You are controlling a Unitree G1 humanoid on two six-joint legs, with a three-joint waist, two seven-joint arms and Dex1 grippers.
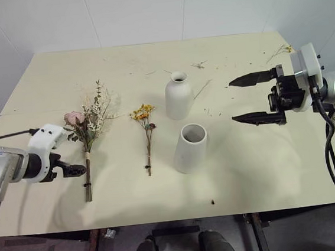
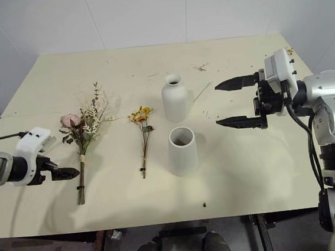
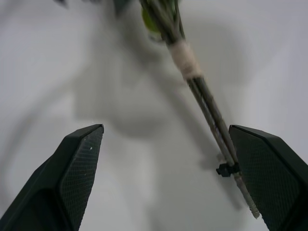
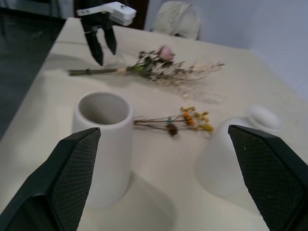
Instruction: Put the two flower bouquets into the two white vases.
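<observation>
Nearest, the left gripper (image 1: pixel 77 169) is spread wide beside the rose bouquet (image 1: pixel 87 133) stems, near left. Right gripper (image 1: pixel 258 98) is held wide, empty. If only one stem is pinched, the bunch may be tilted or dropped.

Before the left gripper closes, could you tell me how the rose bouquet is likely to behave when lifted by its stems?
The rose bouquet is probably top-heavy: its blooms spread wide above thin bundled stems, so the head may droop. The binding should keep the stems together. The dried sprigs look brittle and may shed bits.
</observation>
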